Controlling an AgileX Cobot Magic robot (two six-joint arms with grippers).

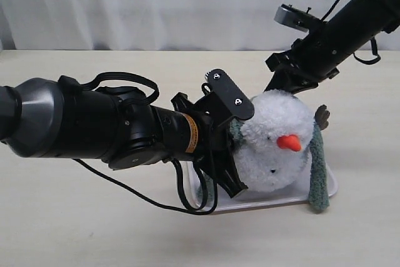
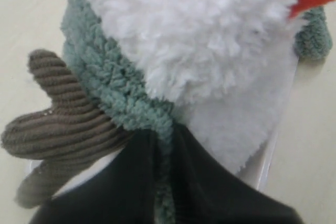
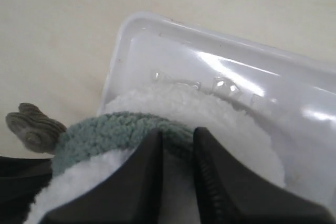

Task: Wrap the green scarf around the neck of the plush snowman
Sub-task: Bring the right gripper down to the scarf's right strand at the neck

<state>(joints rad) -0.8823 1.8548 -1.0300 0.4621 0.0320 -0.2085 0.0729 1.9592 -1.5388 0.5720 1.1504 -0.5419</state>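
The plush snowman (image 1: 275, 145) sits in a white tray (image 1: 269, 202) on the table (image 1: 94, 229). The green scarf (image 1: 317, 173) lies in the crease between its head and body, with one end hanging down its front beside the orange nose (image 1: 289, 142). The left fingers (image 2: 126, 182) are clenched on the scarf next to a brown corduroy arm (image 2: 58, 124), and the right fingers (image 3: 152, 177) pinch it on the snowman's far side.
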